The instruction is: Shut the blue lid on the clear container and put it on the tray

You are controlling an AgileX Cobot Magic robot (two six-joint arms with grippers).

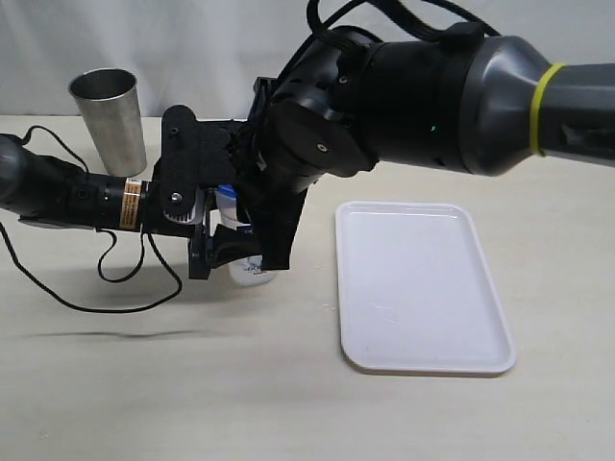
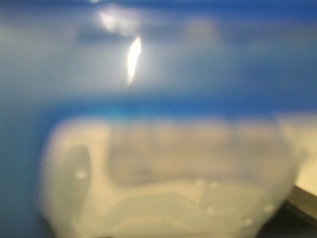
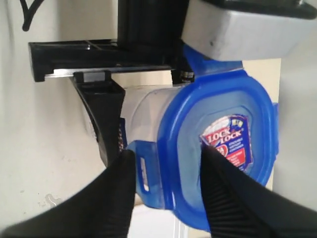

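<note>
The clear container (image 1: 252, 272) is held tilted just above the table, with my left gripper (image 1: 213, 240) shut on its body. The right wrist view shows a black left finger (image 3: 105, 124) and a grey pad (image 3: 237, 29) clamping the clear wall (image 3: 143, 114). The blue lid (image 3: 218, 148) with its red-and-white sticker sits on the container's mouth, and little of the lid (image 1: 228, 200) shows from outside. My right gripper (image 3: 168, 193) hovers over it, open: one finger outside a raised flap (image 3: 146, 168), the other over the lid top. The left wrist view is a blur of container (image 2: 168, 173). The white tray (image 1: 423, 288) lies to the right.
A tapered steel cup (image 1: 110, 115) stands at the back left behind the left arm. A black cable (image 1: 125, 279) loops on the table under that arm. The bulky right arm (image 1: 432, 96) reaches across the tray's far side.
</note>
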